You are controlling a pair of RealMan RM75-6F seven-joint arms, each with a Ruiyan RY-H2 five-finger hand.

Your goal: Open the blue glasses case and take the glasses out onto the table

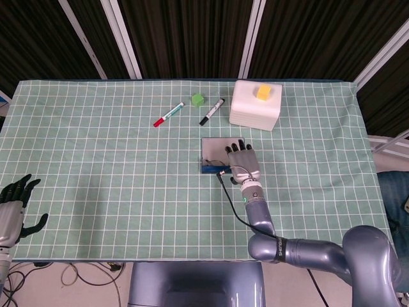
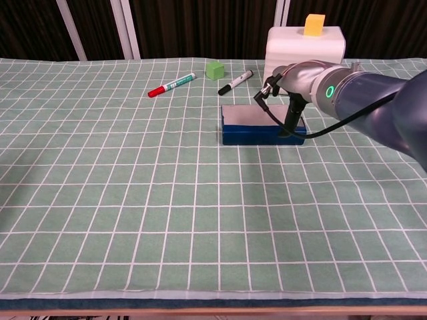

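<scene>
We find the blue glasses case (image 1: 215,155) near the middle of the tabletop (image 1: 96,185), on the green checked cloth, its grey top face showing from the head view and its dark blue front wall (image 2: 263,134) plain only in the chest view. Whether the lid is shut or lifted we cannot tell from either view, and we see no glasses. The right hand (image 1: 243,163) sits at the case's right end; from above its back faces us, fingers (image 1: 234,149) reaching over the grey top. The chest view adds what the head view hides: the dark thumb (image 2: 292,119) pointing straight down at the right front corner of the case, touching or just beside it, with a thin black cable looping off the wrist (image 2: 313,79). Whether thumb and fingers pinch anything we cannot tell; nothing shows in them. The left hand (image 1: 13,204) appears only in the head view, at the far left edge, over the near corner of the cloth, fingers spread apart and holding nothing. Behind the case we note a red-capped marker (image 2: 171,85), a green cube (image 2: 214,70) and a black marker (image 2: 235,82) lying well apart from it, and a white box (image 2: 305,48) with a small yellow block (image 2: 314,24) on top, just behind the right arm.
</scene>
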